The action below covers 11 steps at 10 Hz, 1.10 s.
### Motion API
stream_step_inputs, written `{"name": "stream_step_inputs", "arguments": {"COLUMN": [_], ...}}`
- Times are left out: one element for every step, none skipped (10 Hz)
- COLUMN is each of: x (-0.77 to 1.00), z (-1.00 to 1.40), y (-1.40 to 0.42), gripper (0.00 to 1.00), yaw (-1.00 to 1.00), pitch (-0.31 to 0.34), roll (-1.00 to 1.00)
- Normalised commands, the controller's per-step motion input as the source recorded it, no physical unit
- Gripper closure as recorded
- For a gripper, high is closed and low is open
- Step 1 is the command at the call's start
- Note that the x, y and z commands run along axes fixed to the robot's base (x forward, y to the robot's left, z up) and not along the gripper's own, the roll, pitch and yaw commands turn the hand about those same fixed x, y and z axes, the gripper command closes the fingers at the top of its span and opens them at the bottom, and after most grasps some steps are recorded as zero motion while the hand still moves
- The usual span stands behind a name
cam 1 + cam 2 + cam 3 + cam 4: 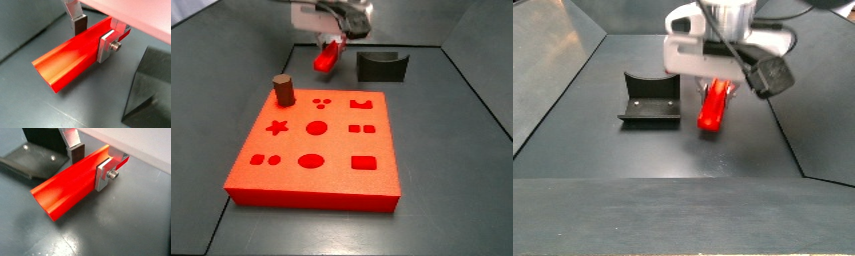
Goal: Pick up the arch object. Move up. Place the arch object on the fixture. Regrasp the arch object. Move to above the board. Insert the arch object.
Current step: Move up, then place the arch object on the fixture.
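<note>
1. One large flat red-orange board [315,152] with darker shape cut-outs fills the near part of the dark grey surface [458,150], and a short brown cylinder peg [285,90] stands on its far left corner. The board is well apart from the action, so the risk there is later: I judge that the long bar could catch on the peg or on a cut-out edge if it is carried over tilted.

2. The long, slim, bright red arch object [70,59] is held near its middle, so both ends stick out unsupported. It hangs about level in both side views [714,106], close above the surface. To my eye that grip near the middle could still let it pivot or slip between the plates.

3. The small dark L-shaped fixture [648,98] stands just beside the bar, apart from it. A misjudged approach could knock the fixture or land the bar askew on it.

4. The end effector [93,34] hangs over the far part of the surface beside the fixture. Its flat silver fingers [103,174] are clamped on the arch object, one plate on each side face, opened only as wide as the bar.
</note>
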Motion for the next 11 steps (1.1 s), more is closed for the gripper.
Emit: {"name": "stream_step_inputs", "arguments": {"x": [-0.02, 0.0, 0.0, -0.01, -0.01, -0.02, -0.02, -0.03, -0.03, -0.02, -0.01], "z": [0.24, 1.0, 1.0, 1.0, 1.0, 1.0, 1.0, 1.0, 1.0, 0.82, 0.6], "y": [0.01, 0.0, 0.0, 0.0, 0.0, 0.0, 0.01, 0.01, 0.01, 0.01, 0.01], "gripper": [1.0, 1.0, 1.0, 1.0, 1.0, 1.0, 1.0, 1.0, 1.0, 1.0, 1.0], "yaw": [-0.02, 0.0, 0.0, 0.0, -0.01, -0.01, -0.02, -0.01, -0.01, -0.01, 0.0], "pitch": [0.047, 0.0, 0.006, 0.02, 0.021, 0.028, 0.035, 0.04, 0.043, 0.054, 0.062], "roll": [0.03, 0.0, 0.0, 0.02, 0.02, 0.05, 0.05, 0.07, 0.07, 0.08, 0.09]}}
